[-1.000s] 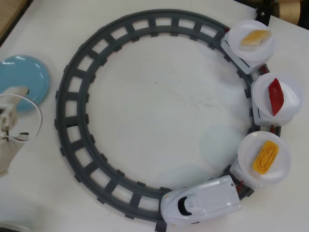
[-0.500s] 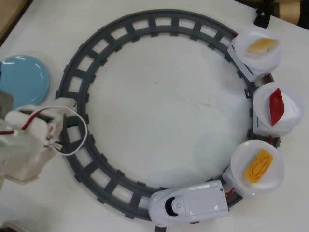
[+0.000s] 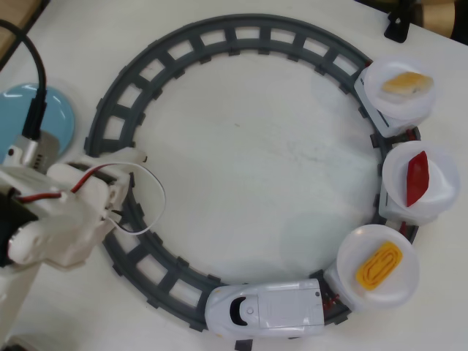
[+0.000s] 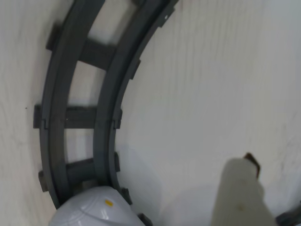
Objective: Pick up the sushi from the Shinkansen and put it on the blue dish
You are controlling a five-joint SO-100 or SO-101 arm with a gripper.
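The white Shinkansen (image 3: 267,311) sits on the grey ring track (image 3: 219,33) at the bottom of the overhead view, nose pointing left. Its first car carries a white dish (image 3: 398,289) holding the orange ridged sushi (image 3: 379,266). The blue dish (image 3: 51,117) lies at the far left, partly under the arm and its cable. My gripper (image 3: 135,157) hovers over the left side of the track, far from the sushi and beside the blue dish. The wrist view shows the train's nose (image 4: 91,209) and one blurred finger (image 4: 240,193). I cannot tell how the jaws stand.
Two more cars curve up the right side: one dish holds a red diamond piece (image 3: 417,178), the other a pale yellow wedge (image 3: 404,82). A white loose wire (image 3: 150,197) loops off the arm over the track. Bare white table (image 3: 241,161) fills the ring.
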